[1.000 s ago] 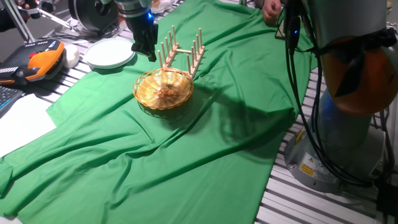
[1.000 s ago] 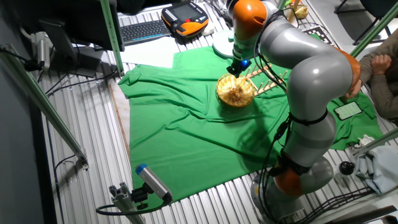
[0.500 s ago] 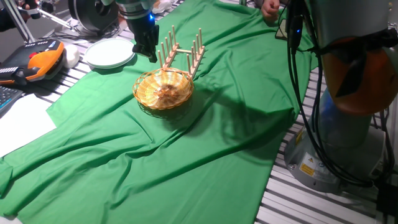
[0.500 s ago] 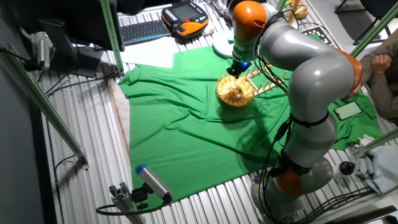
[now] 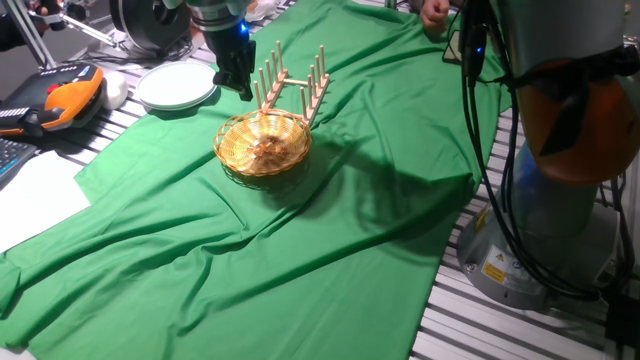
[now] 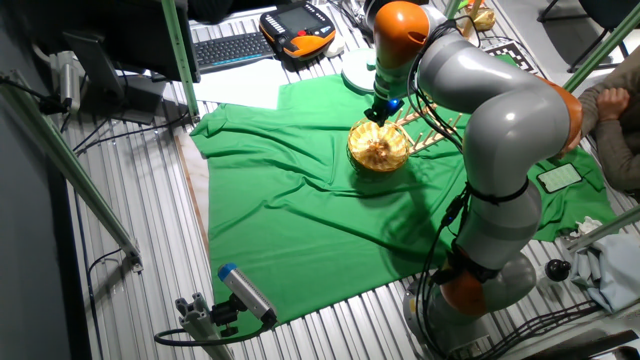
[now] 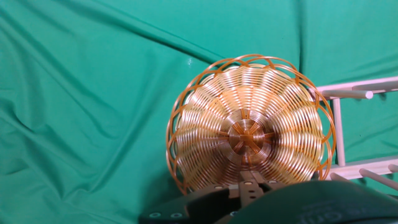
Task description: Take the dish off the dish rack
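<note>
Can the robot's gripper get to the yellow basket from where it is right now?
Probably yes. The gripper hangs just above the far rim of the wicker dish, beside the dish rack. Nothing lies between them, and the hand view looks straight into the bowl.

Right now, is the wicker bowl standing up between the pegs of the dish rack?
No, the wicker bowl sits flat on the green cloth, in front of the wooden dish rack.

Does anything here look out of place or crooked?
The wicker dish sits flat on the cloth in front of the wooden rack rather than standing between its pegs. The green cloth under them is heavily wrinkled. Nothing looks spilled or broken.
</note>
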Robot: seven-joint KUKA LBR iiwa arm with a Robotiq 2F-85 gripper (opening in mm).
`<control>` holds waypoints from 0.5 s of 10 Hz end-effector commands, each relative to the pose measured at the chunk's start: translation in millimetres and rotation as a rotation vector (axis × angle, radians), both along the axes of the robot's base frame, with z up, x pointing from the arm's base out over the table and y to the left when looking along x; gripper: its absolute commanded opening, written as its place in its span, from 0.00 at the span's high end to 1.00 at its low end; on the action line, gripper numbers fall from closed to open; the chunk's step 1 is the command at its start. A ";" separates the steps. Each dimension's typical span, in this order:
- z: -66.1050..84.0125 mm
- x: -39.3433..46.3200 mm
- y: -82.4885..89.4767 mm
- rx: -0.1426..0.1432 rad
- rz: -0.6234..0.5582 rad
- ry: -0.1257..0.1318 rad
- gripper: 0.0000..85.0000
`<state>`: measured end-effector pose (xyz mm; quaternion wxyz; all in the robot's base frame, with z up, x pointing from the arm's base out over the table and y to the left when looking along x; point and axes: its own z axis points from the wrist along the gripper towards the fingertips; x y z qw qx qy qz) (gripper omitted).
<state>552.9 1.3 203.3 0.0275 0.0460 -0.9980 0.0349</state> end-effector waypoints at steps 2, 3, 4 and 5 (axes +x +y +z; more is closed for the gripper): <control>-0.2 -1.9 0.6 -0.002 -0.003 0.000 1.00; -0.6 -2.3 0.7 -0.003 -0.003 0.000 1.00; -1.0 -2.1 0.7 -0.003 -0.003 0.000 1.00; -0.9 -2.1 0.7 -0.005 -0.001 -0.002 1.00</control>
